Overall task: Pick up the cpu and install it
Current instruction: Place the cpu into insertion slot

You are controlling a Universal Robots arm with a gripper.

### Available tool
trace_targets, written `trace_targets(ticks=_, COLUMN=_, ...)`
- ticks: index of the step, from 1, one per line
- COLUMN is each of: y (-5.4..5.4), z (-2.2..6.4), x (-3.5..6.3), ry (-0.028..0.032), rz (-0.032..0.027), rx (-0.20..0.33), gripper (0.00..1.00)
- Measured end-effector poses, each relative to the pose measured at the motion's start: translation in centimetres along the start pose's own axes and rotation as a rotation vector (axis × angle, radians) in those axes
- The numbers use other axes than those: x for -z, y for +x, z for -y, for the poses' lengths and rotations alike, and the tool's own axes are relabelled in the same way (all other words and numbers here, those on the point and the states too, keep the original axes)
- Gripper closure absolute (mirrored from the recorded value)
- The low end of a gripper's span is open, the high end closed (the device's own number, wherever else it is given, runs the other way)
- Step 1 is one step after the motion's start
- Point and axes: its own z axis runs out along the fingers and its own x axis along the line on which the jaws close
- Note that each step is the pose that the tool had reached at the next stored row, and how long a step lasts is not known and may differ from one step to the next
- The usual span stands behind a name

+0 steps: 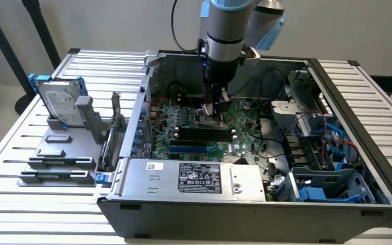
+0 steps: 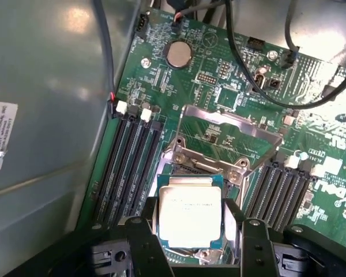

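Fingertips (image 2: 143, 231) of the gripper (image 2: 193, 228) clamp the cpu (image 2: 190, 214) by opposite edges — we note it flat, squarely between them, over the open socket (image 2: 184, 168), mid-frame in the exterior view.

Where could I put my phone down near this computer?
The slatted table is bare between the grey holder carrying the hard drive and the table's near edge, and at the exterior view's right of the computer case. Inside is crowded: the gripper hangs with the cpu over the motherboard.

Cpu (image 2: 190, 214) over motherboard (image 2: 219, 98), beneath tool (image 2: 195, 236), inside case (image 1: 250, 217)
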Motion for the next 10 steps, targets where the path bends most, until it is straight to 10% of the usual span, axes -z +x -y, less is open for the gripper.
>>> trace_targets(ticks=10, y=-0.02, z=0.03, x=-0.45, ry=-0.0053, rz=0.0007, rx=-0.123, gripper=0.45)
